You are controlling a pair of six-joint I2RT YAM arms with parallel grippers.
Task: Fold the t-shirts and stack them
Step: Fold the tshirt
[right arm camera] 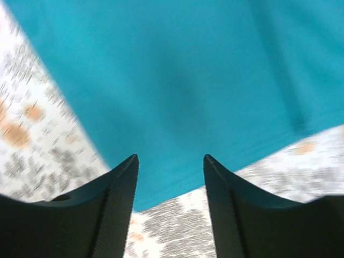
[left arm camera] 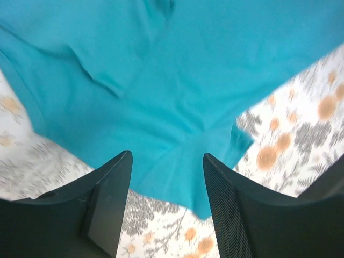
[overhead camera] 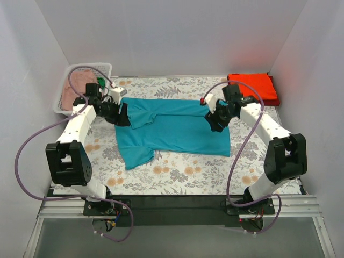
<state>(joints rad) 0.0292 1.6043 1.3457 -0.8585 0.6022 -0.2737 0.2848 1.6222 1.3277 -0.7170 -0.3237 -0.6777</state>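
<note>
The teal-blue t-shirt [overhead camera: 174, 128] lies spread on the floral table cloth [overhead camera: 177, 169], its far left sleeve folded inward. My left gripper [overhead camera: 124, 114] is open over the shirt's left edge; in the left wrist view [left arm camera: 167, 161] the teal cloth [left arm camera: 177, 80] lies below the parted fingers, with nothing between them. My right gripper [overhead camera: 214, 121] is open over the shirt's right edge; in the right wrist view [right arm camera: 171, 161] the teal cloth [right arm camera: 188, 80] and its corner lie under the parted fingers. A folded orange-red t-shirt [overhead camera: 254, 88] lies at the far right. A dusty pink t-shirt [overhead camera: 77, 86] sits in the basket.
The white lattice basket [overhead camera: 102, 67] stands at the far left corner. White walls enclose the table on three sides. A small green object [overhead camera: 119, 92] lies at the basket's edge. Purple cables loop from both arms.
</note>
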